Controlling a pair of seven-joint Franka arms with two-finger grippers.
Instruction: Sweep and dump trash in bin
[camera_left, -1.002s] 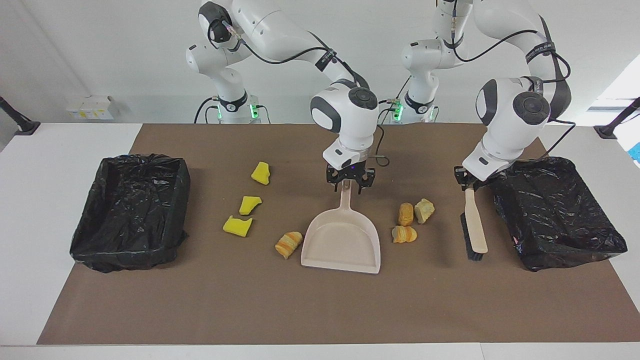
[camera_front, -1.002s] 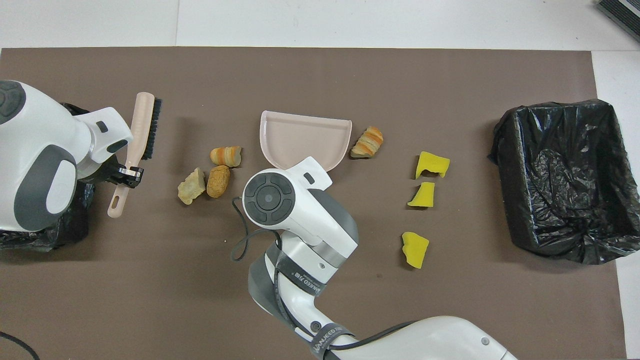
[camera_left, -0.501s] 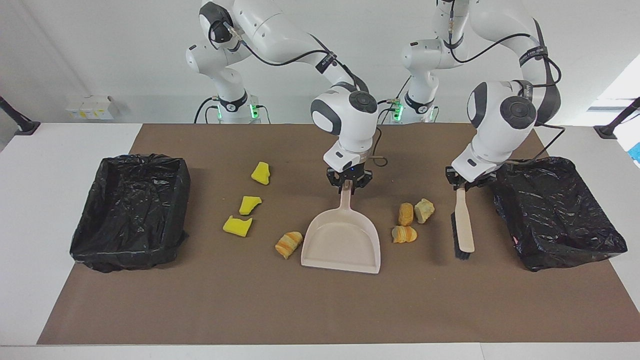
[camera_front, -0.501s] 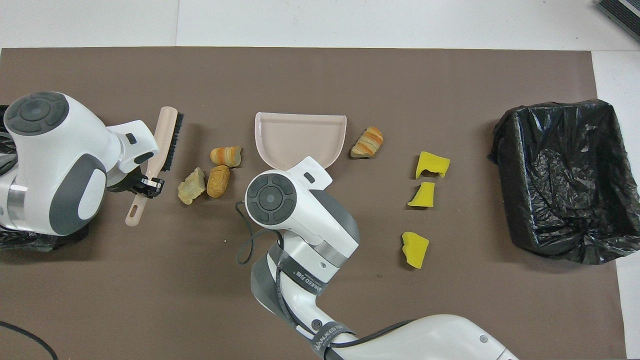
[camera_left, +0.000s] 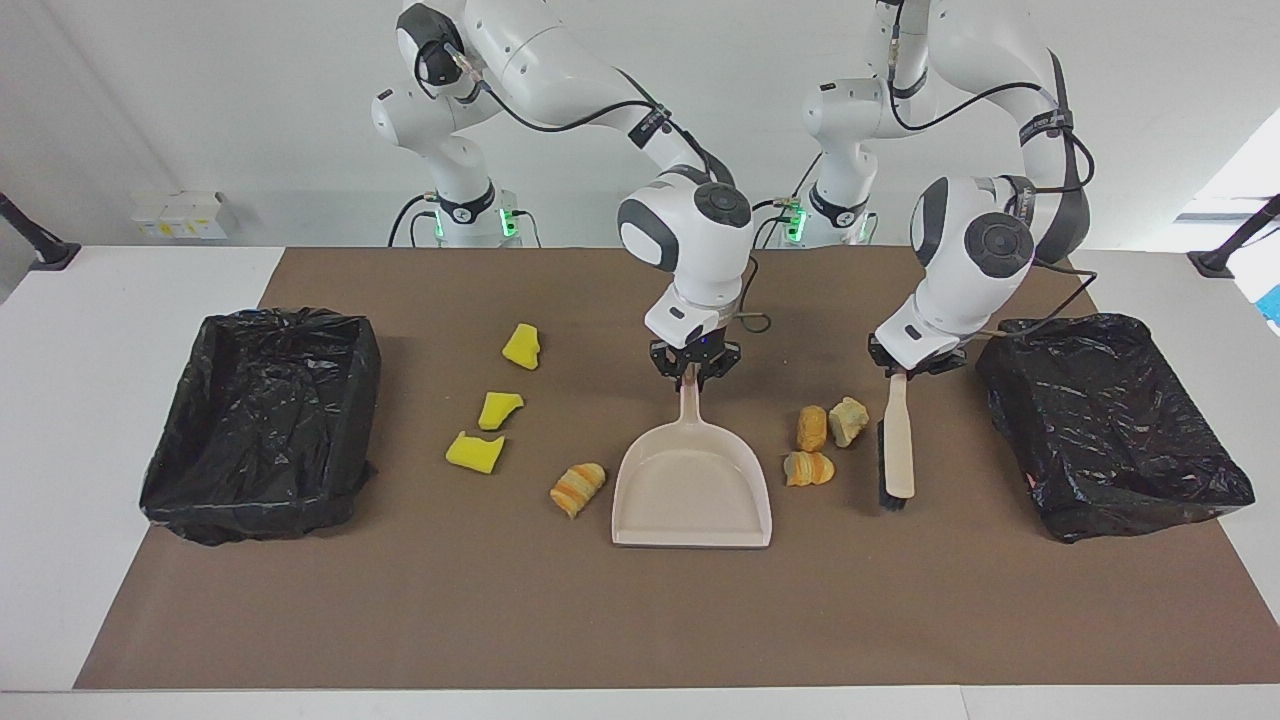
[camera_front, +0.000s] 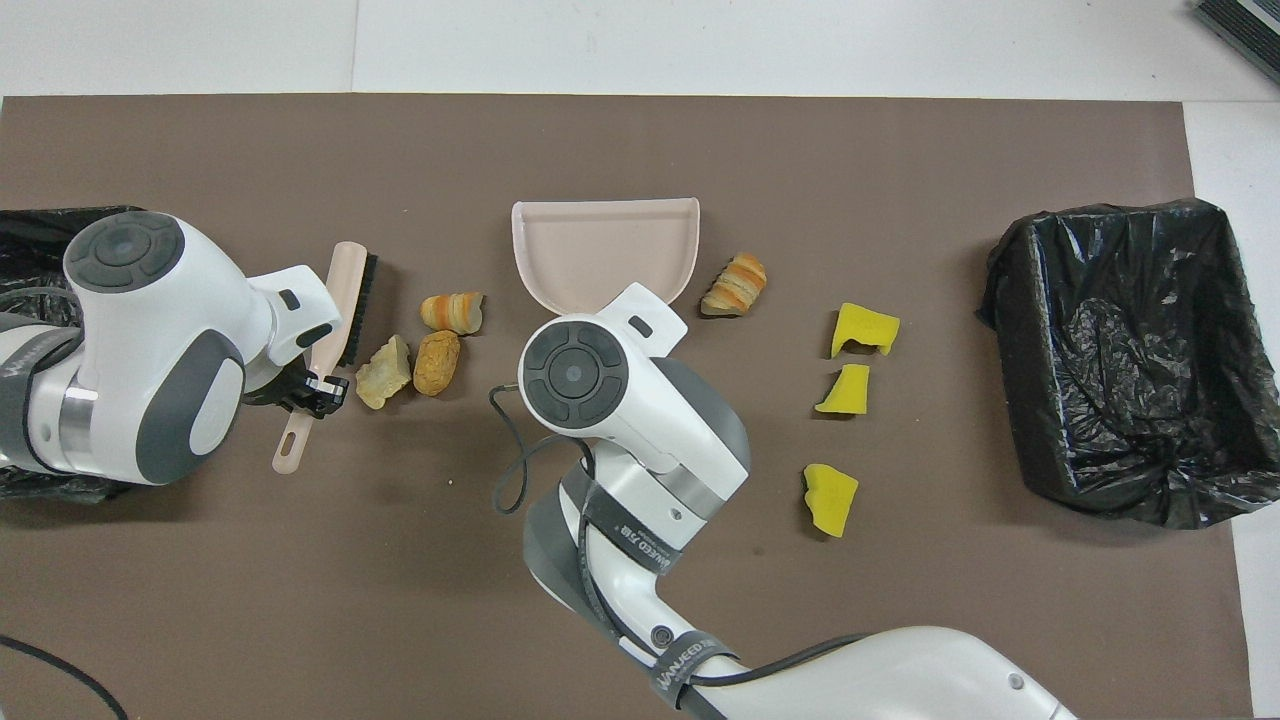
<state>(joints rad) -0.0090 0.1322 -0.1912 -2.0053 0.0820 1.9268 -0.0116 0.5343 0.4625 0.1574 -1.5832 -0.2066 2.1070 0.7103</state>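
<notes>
My right gripper (camera_left: 693, 372) is shut on the handle of the beige dustpan (camera_left: 690, 490), whose pan lies mid-mat with its mouth away from the robots. My left gripper (camera_left: 900, 372) is shut on the handle of the brush (camera_left: 898, 450), held just beside three bread-like trash lumps (camera_left: 811, 428); its dark bristles (camera_front: 362, 300) face them. These lumps (camera_front: 437, 362) lie between brush and dustpan (camera_front: 600, 250). A striped lump (camera_left: 578, 488) lies on the pan's other flank. Three yellow scraps (camera_left: 498, 408) lie toward the right arm's end. In the overhead view the right wrist hides its gripper.
A black-lined bin (camera_left: 260, 420) stands at the right arm's end of the brown mat, and another black-lined bin (camera_left: 1110, 420) stands at the left arm's end, close beside the left arm. White table borders the mat (camera_left: 640, 620).
The right gripper has closed on the dustpan handle and the pan has straightened and shifted slightly. The left arm has carried the brush from beside its bin toward the bread lumps.
</notes>
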